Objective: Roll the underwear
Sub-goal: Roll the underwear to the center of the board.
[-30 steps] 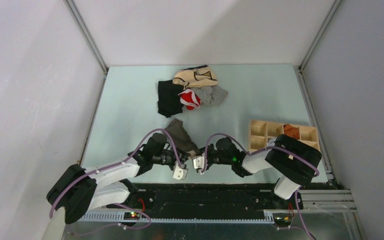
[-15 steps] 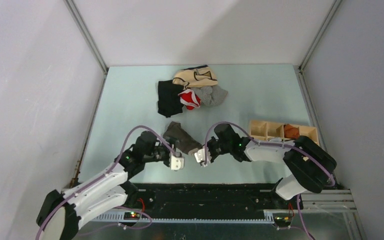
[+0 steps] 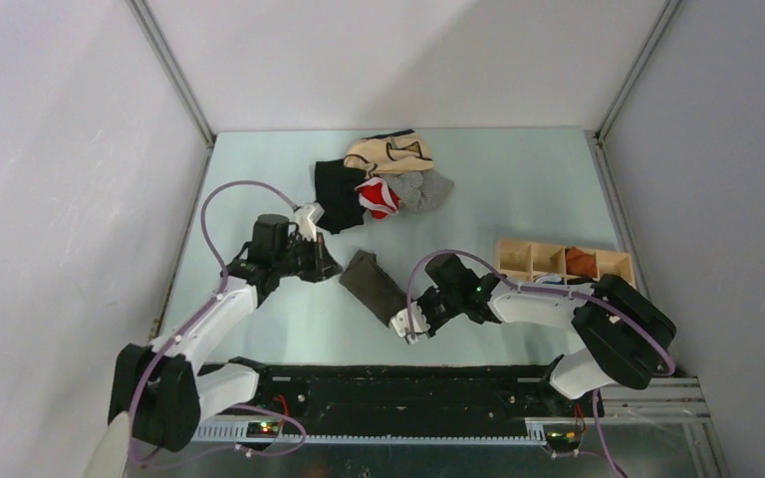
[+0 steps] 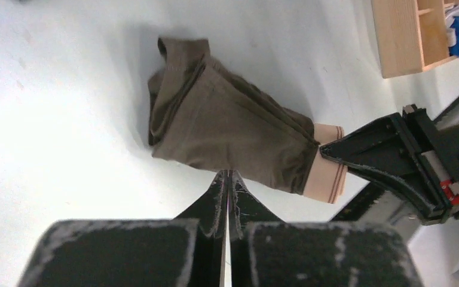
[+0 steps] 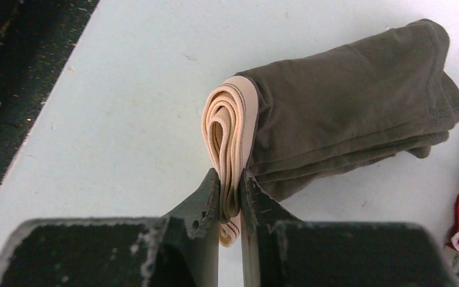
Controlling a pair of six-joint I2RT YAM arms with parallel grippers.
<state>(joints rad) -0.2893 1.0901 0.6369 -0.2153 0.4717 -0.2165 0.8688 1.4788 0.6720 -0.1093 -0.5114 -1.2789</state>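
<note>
At the left, the left claw (image 3: 324, 265) has its fingers pressed together on nothing. It sits apart from the cloth, off the leg end of the bundle.

In the middle of the near tabletop (image 3: 259, 179) lies the underwear (image 3: 372, 286), between the two claws. It is already gathered into a compact, longish bundle. In the right wrist view the cream waistband (image 5: 227, 119) shows several layers folded on themselves, but the long strip is not yet rolled up. The leg end is looser: the left wrist view shows a flap sticking out at the far tip and open folds along the side.

To the right, the right claw (image 5: 230, 179) is nearly closed, pinching the folded waistband end and holding the layers together.

Further right a wooden divider box (image 3: 563, 264) stands well apart, with something already in it. A pile of other garments (image 3: 379, 184) lies farther back.

What seems left is to roll up the long folded strip itself.
</note>
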